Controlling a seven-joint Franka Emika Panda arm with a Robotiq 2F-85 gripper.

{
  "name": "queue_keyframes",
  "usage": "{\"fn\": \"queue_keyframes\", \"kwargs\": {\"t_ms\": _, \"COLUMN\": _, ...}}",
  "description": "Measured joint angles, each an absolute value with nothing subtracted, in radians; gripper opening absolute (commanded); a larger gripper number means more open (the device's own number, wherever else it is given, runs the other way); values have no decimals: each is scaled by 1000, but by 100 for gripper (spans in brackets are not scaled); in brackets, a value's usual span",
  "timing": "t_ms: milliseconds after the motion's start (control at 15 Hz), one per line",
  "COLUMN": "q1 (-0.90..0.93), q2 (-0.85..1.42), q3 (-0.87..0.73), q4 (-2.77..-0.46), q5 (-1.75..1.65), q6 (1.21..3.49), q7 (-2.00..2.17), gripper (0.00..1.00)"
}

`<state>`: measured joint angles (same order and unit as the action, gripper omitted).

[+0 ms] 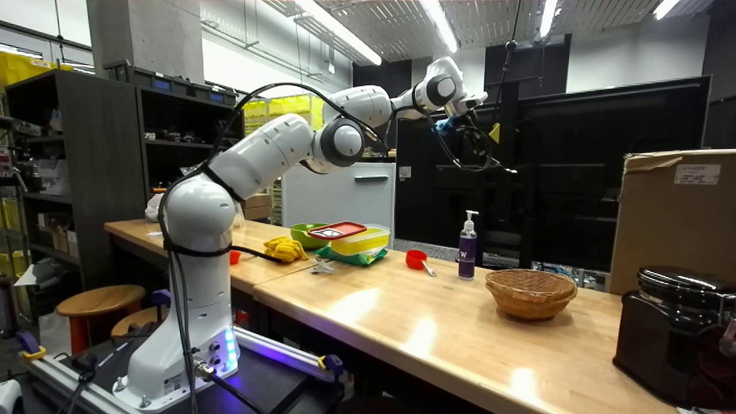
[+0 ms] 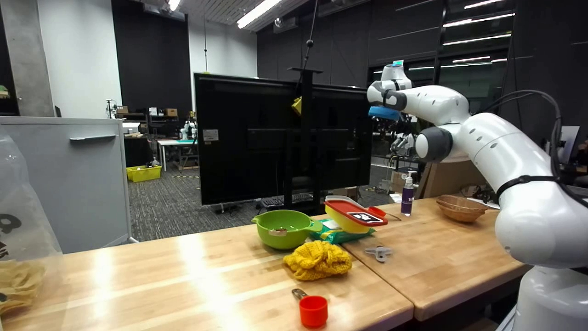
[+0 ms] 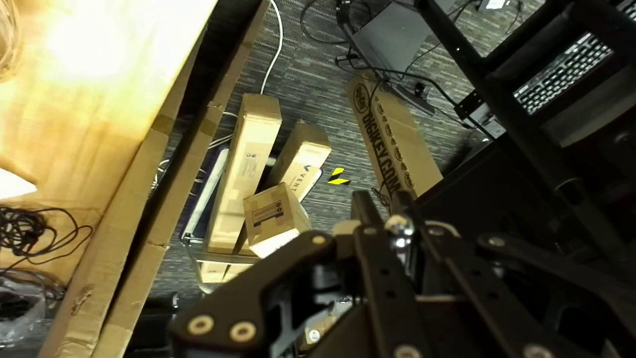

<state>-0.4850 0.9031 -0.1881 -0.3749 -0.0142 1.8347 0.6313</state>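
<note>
Well below fingers (image 3: pixel 365 206) — DIGIKEY.COM carton (image 3: pixel 395 138)

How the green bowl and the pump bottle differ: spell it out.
The green bowl is low and wide; the pump bottle is tall and narrow. The bowl is open at the top, while the bottle ends in a white pump. The bowl is bright green; the bottle is mostly purple. Both stand upright on the wooden worktop.

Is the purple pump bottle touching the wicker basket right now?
Apart. Both exterior views show it: the purple pump bottle stands upright beside the wicker basket, with a strip of tabletop visible between them.
</note>
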Motion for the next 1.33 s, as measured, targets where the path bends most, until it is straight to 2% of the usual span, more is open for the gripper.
{"fn": "queue_keyframes", "kwargs": {"t_ms": 600, "q1": -383, "q2": 923, "q3": -265, "q4": -375, "q5": -136, "q6": 1605, "q7": 948, "gripper": 3}}
{"fn": "queue_keyframes", "kwargs": {"t_ms": 1333, "q1": -274, "q2": 955, "q3": -282, "q4": -374, "q5": -209, "q6": 1413, "q7": 1096, "gripper": 3}}
